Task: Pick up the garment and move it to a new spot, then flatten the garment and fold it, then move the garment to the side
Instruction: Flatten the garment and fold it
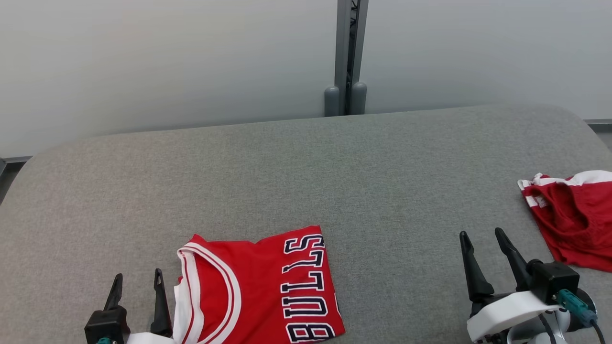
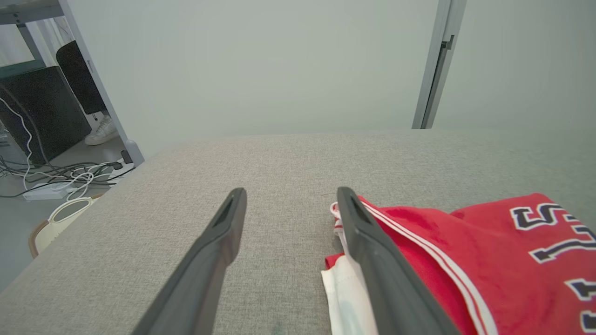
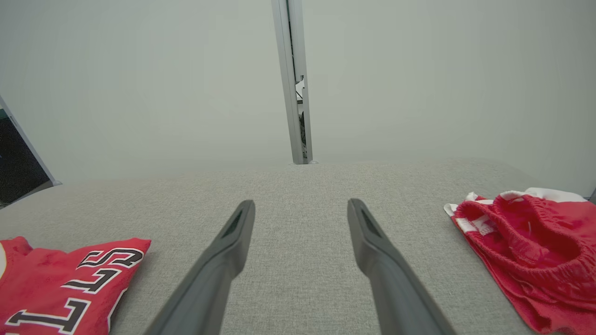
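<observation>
Head view shows a red jersey (image 1: pixel 258 286) lying folded on the grey padded surface (image 1: pixel 334 167), at the lower left, near the front edge. Its white-trimmed neck opening faces the left side, and the dark letters "BULLS" run along its right part, turned sideways. The left gripper (image 1: pixel 137 274) stands just beside the neck edge of the jersey with its two dark fingers spread wide apart, and bare grey fabric lies between them. In the left wrist view one finger (image 2: pixel 372 251) crosses in front of the white collar edge; I cannot tell if it touches the cloth. The right gripper (image 1: pixel 481 232) is at the lower right, well apart from the jersey, and its fingers are also spread wide over the bare surface. A pair of red shorts (image 1: pixel 573 215) with white trim lies crumpled at the right edge, near the right gripper but not touching it. Behind the surface stands a pale wall with a grey post (image 1: pixel 346 57).
</observation>
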Controlling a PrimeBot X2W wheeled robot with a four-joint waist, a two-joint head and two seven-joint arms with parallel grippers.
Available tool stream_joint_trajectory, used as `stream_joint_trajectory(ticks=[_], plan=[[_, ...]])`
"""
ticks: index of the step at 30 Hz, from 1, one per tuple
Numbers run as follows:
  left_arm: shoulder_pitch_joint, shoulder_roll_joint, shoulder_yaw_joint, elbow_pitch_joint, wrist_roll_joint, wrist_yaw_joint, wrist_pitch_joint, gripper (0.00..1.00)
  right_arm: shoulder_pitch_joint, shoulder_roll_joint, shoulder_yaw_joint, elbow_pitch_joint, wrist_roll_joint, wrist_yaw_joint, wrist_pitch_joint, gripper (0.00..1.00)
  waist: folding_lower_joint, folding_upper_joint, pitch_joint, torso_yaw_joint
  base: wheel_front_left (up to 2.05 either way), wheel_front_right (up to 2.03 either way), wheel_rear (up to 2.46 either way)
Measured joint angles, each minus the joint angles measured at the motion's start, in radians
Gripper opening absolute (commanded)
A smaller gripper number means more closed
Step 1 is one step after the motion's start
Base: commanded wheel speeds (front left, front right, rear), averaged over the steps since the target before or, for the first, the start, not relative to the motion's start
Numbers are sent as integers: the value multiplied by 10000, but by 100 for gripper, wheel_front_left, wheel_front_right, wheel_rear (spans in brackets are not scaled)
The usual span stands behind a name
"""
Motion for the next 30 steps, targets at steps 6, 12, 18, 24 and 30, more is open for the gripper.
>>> stream_joint_trajectory(ticks=[6,12,18,24,30], plan=[[186,0,255,127,94,-10,0,100,261,4,165,-339,115,0,0,100,0,0,-216,-241,0,0,0],[226,0,336,192,119,-12,0,100,409,4,186,-489,153,0,0,100,0,0,-259,-193,0,0,0],[225,0,353,226,150,-33,0,100,408,6,305,-497,226,0,0,100,0,0,-196,-84,0,0,0],[193,-2,293,249,151,-96,0,100,399,2,491,-453,291,0,0,100,0,0,-91,97,0,0,0],[21,2,8,305,98,-100,0,100,273,8,1081,-119,497,0,0,100,0,0,119,557,0,0,0]])
